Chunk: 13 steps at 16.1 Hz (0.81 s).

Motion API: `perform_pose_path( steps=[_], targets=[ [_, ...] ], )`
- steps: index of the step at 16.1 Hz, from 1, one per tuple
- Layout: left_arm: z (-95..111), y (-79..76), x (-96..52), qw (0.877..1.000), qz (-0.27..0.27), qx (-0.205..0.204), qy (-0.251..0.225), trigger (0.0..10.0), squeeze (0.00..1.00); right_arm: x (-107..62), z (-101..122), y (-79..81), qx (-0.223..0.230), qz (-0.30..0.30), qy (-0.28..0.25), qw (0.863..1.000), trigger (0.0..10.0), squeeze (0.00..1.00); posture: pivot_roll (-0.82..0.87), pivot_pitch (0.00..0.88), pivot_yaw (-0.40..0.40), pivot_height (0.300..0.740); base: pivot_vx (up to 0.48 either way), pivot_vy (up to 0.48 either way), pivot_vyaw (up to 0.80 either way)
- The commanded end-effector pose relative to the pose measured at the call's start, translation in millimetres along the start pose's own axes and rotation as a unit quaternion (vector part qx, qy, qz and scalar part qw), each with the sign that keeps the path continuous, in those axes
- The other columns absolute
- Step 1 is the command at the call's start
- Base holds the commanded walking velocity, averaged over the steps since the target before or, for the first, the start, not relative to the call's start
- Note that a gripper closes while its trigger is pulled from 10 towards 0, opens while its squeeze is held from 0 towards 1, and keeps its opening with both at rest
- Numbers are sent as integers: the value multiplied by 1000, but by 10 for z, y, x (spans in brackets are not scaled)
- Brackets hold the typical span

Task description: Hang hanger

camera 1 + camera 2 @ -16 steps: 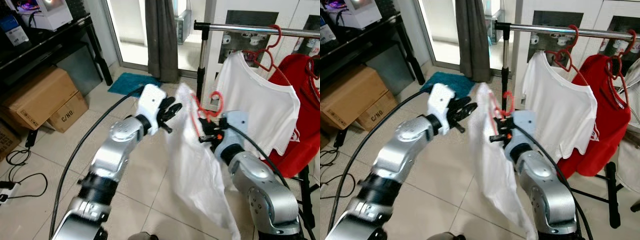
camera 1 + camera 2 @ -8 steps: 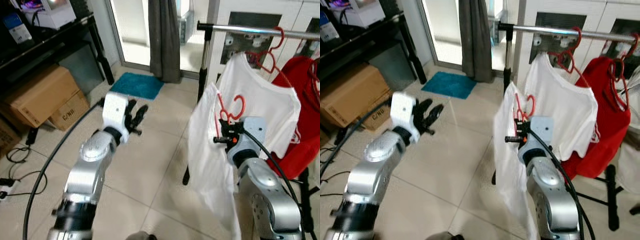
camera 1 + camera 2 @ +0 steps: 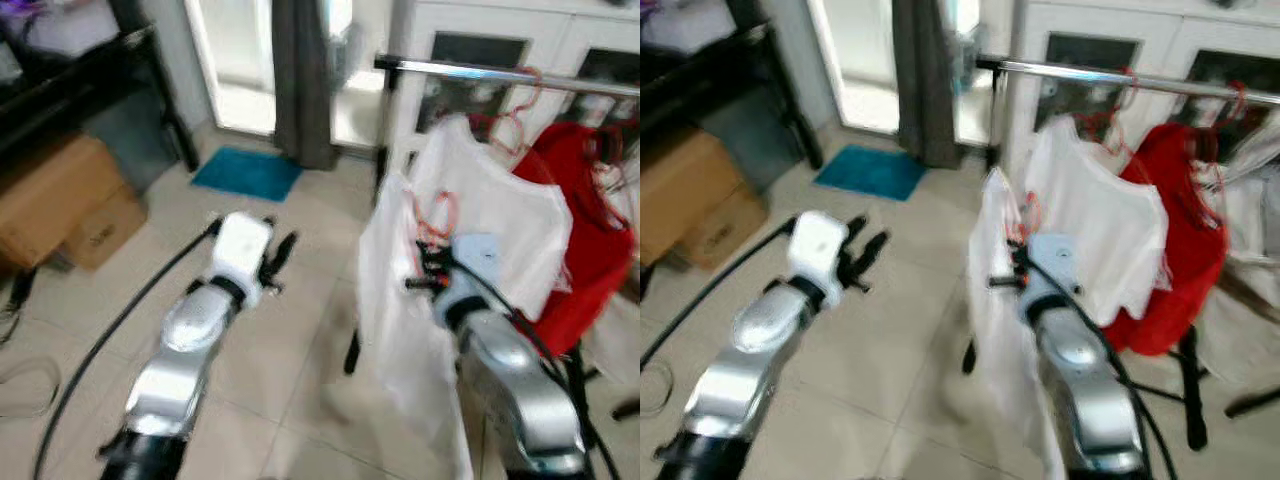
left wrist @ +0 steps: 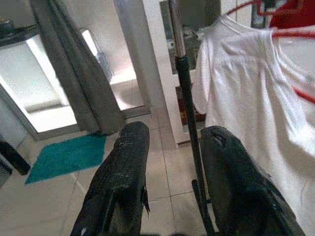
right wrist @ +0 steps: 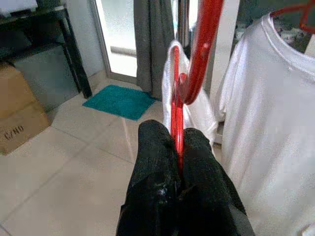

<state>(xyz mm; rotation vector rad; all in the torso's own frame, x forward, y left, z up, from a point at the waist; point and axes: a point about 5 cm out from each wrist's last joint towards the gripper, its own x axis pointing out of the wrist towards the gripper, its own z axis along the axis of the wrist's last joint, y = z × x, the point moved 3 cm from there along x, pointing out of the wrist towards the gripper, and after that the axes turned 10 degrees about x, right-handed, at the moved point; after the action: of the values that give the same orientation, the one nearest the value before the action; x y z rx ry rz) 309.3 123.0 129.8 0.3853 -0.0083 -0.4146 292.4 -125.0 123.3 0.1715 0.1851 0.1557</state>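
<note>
Blurred head views of a tiled room with a chrome clothes rail (image 3: 500, 73). Right gripper (image 5: 178, 162) clenched on a red hanger (image 5: 189, 73) carrying a white shirt (image 3: 400, 310), held up below the rail and just beside a hung white T-shirt (image 3: 495, 215); red garment (image 3: 590, 230) hung further along. Left gripper (image 4: 170, 169) released and empty, out over the floor, well apart from the shirt. Hanger lifted but hook not yet on the rail: judged partway, with raising and hooking over the bar left.
</note>
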Motion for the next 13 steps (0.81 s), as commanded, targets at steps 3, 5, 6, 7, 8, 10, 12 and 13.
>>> perform_pose_path(
  steps=[3, 5, 6, 7, 8, 10, 12, 13],
  targets=[
    [102, -40, 27, 1000, -11, 11, -11, 10000, 0, 16, 106, -40, -5, 0, -19, 1000, 10000, 0, 24, 37, 69, 740, 423, 0, -533],
    [149, -19, 36, 1000, -13, 9, -17, 10000, 0, 32, 115, -16, 2, 3, -19, 1000, 10000, 0, 16, 40, 85, 740, 420, 0, 0],
    [131, -19, 27, 1000, -10, 3, -14, 10000, 0, 30, 126, -10, -11, 4, -24, 1000, 10000, 0, 13, 38, 96, 740, 420, 0, 0],
    [108, -42, 19, 1000, -14, 1, -10, 10000, 0, 20, 128, -24, -22, -3, -27, 999, 10000, 0, 12, 33, 100, 740, 420, 0, 0],
    [115, -72, 18, 1000, -23, 2, -11, 10000, 0, 13, 148, -40, -30, -14, -31, 999, 10000, 0, 9, 29, 112, 740, 420, 0, 0],
    [136, -90, 54, 1000, -28, 2, -13, 10000, 0, 16, 185, -68, -27, -23, -42, 999, 10000, 0, 16, 40, 103, 740, 420, 0, 0],
    [158, -23, 71, 1000, -18, 3, -15, 10000, 0, 40, 215, -37, -2, -12, -50, 999, 10000, 0, 15, 43, 102, 740, 422, 0, 0],
    [131, -9, 55, 1000, -10, 0, -9, 10000, 0, 42, 268, -20, 19, -4, -65, 998, 10000, 0, 19, 44, 97, 740, 420, 0, 0]
  ],
)
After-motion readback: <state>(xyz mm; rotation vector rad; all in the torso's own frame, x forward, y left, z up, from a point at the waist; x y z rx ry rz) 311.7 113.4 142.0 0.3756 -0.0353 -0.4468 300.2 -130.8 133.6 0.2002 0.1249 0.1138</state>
